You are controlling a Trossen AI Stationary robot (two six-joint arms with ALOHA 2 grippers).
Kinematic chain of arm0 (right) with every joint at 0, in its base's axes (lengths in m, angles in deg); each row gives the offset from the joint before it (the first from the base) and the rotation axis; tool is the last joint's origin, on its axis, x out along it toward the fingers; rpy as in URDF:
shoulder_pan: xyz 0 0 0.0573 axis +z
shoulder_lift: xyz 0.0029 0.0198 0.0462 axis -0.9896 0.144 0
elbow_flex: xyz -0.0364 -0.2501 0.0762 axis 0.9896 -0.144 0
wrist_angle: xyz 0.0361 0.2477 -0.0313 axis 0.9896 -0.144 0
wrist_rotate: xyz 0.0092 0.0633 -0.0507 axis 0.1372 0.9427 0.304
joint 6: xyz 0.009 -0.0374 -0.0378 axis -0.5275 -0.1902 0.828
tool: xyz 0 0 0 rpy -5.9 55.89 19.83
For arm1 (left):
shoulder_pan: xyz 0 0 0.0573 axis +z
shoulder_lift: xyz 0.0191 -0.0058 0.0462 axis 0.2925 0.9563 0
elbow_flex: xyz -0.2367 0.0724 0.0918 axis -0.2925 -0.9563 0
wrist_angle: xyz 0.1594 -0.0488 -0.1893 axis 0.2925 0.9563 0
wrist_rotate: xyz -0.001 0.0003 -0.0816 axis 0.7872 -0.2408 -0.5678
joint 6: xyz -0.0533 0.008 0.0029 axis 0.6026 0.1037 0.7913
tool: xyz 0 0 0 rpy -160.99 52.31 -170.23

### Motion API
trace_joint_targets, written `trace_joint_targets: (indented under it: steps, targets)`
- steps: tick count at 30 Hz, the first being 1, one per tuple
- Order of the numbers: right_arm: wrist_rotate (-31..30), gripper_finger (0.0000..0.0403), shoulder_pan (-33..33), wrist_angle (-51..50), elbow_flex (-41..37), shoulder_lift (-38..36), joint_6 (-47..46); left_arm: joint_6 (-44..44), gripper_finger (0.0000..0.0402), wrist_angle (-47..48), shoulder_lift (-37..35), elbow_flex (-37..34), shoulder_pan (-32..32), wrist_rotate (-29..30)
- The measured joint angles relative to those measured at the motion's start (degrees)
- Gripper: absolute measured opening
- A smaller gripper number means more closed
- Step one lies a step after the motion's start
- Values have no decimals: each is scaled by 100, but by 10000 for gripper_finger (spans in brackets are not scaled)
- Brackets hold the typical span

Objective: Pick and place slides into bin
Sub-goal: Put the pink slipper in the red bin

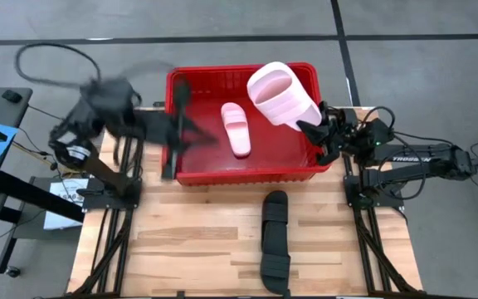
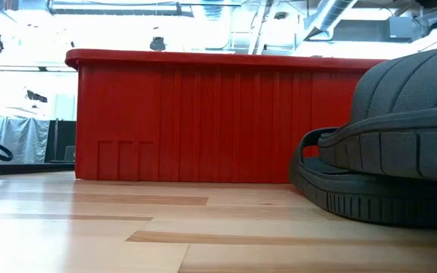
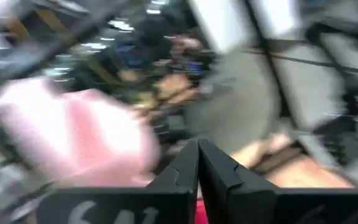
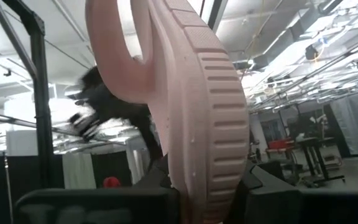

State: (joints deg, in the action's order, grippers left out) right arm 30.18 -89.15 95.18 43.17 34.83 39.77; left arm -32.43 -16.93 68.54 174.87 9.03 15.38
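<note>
Pale pink ribbed-sole slide [image 4: 197, 93], wide-strapped

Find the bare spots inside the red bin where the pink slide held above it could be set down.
The bin has bare floor right of the pink slide lying inside, below the held pink slide in the right hand. The left side is crowded by the shut left hand.
</note>
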Motion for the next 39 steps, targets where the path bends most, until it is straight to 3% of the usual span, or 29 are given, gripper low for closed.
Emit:
trace_joint_targets:
  steps: [6, 13, 17, 28, 35, 39]
  targets:
    - [-31, 47, 80, -39, 2, 0, 94, 34, 0, -1155, -778, -1494, 559, 19]
    - [-85, 46, 138, -164, 2, 0, 102, 524, 0, -3740, -1656, -4033, 1046, 76]
    - [-218, 46, 138, -202, 2, 0, 104, 624, 0, -4746, -1893, -4753, 1030, 314]
    - [-492, 46, 27, -775, 7, 131, 126, 611, 28, -3851, -1755, -4271, 436, 1557]
    - [-443, 46, 120, -913, 4, 322, 203, 650, 68, -2478, -1331, -3142, 419, 2187]
    - [-405, 46, 219, -828, 7, 400, 245, 607, 88, -1923, -993, -2512, 461, 2194]
